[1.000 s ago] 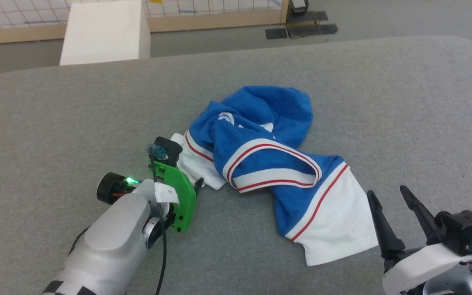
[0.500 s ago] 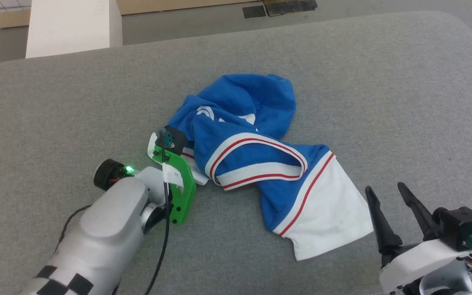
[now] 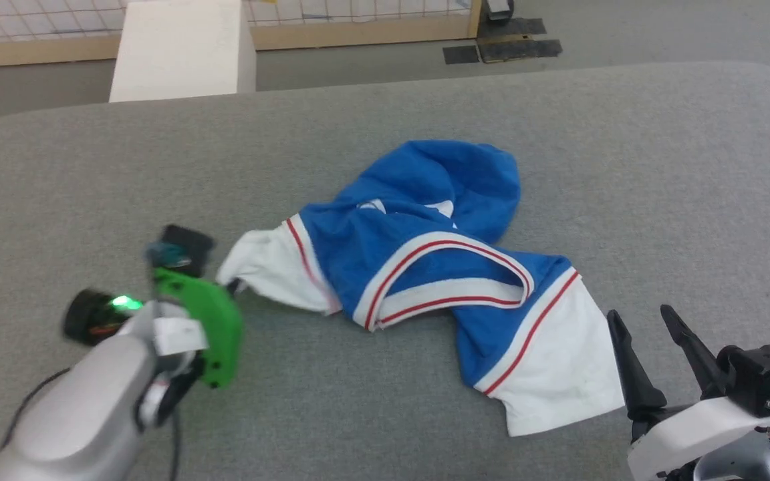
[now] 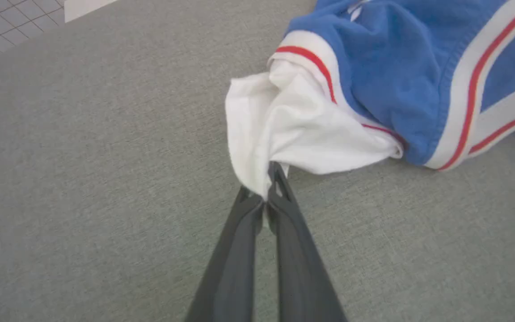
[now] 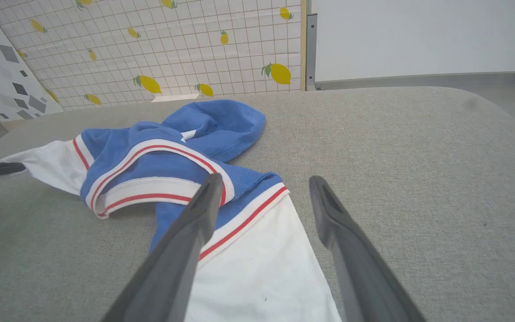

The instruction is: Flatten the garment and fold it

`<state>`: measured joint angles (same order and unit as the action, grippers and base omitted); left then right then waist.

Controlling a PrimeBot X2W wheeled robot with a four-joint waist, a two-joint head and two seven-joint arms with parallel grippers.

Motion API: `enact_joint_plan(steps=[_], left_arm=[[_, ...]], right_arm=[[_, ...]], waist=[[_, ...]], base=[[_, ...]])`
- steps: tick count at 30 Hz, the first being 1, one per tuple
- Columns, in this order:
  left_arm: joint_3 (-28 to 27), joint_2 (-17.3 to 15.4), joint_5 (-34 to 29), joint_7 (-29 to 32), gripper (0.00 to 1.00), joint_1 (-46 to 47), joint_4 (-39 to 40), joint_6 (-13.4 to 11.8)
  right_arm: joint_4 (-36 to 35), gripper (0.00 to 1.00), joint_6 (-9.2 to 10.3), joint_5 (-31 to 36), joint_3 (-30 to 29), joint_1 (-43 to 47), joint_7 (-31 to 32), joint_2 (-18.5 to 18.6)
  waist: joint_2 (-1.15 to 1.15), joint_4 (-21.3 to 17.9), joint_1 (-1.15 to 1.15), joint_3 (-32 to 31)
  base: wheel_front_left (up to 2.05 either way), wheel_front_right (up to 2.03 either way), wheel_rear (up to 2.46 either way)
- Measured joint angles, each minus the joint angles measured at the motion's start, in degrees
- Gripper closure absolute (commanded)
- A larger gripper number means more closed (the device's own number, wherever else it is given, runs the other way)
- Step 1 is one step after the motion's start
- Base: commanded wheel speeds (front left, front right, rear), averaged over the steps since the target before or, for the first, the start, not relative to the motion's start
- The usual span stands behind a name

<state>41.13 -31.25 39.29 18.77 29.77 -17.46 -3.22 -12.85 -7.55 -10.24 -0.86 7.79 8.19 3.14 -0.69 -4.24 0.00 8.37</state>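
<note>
Item: shirt, blue jersey with white sleeves, crumpled mid-tabletop; likely soft, light, limp, prone to bunching when dragged; best taken at sleeve hems; left gripper fingers clamped on one sleeve's edge; right gripper fingers apart, just beside the other sleeve.

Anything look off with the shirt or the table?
No damage or spill. The garment is just bunched and twisted on the grey table, its collar band looped on top. The left gripper is shut on one white sleeve. The right gripper is open beside the other sleeve.
</note>
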Motion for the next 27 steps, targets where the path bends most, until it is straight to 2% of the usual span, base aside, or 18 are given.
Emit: enact_joint_plan(steps=[5,9,12,17,18,19,20,27], left_arm=[[-7.2,-7.1,6.2,0.3,1.0,-9.8,8.7,-7.6],[-12.4,-9.0,10.9,-1.1,1.0,-17.2,10.8,-12.1],[-14.6,-9.3,13.4,-2.9,1.0,-21.2,10.3,-13.5],[-15.7,-7.5,15.2,-6.2,1.0,-23.0,7.2,-13.1],[-15.8,-6.9,15.3,-7.0,0.94,-22.9,6.8,-12.9],[-15.9,-6.3,15.3,-7.8,0.62,-22.9,6.4,-12.7],[-15.9,-5.9,15.2,-8.7,0.0,-22.9,5.9,-12.6],[-16.4,-5.3,14.6,-12.5,0.0,-22.8,5.8,-12.0]], right_arm=[[-0.6,0.0,0.0,0.0,-0.1,0.2,0.4,0.0],[-0.8,0.0,0.0,0.0,-0.6,0.2,0.5,0.0],[-1.0,0.0,0.0,0.1,-0.9,0.2,0.6,-0.1],[-1.2,0.0,0.0,0.1,-1.1,0.2,0.9,-0.1],[-1.3,0.0,0.0,0.1,-1.1,0.2,0.9,-0.1],[-1.3,0.0,0.0,0.1,-1.2,0.2,0.9,-0.1],[-1.4,0.0,0.0,0.2,-1.2,0.2,1.1,-0.1],[-1.9,0.0,0.0,0.3,-1.7,0.5,1.9,-0.1]], waist=[[0.0,0.8,0.0,0.1],[0.0,0.7,0.0,0.8],[0.0,0.6,0.0,1.3],[0.0,0.6,0.0,1.9],[0.0,0.7,0.0,1.8],[0.0,0.8,0.0,1.7],[0.0,0.9,0.0,1.6],[0.0,1.7,0.0,-0.6]], base=[[0.0,0.0,0.0],[0.0,0.0,0.0],[0.0,0.0,0.0],[0.0,0.0,0.0],[0.0,0.0,0.0],[0.0,0.0,0.0],[0.0,0.0,0.0],[0.0,0.0,0.0]])
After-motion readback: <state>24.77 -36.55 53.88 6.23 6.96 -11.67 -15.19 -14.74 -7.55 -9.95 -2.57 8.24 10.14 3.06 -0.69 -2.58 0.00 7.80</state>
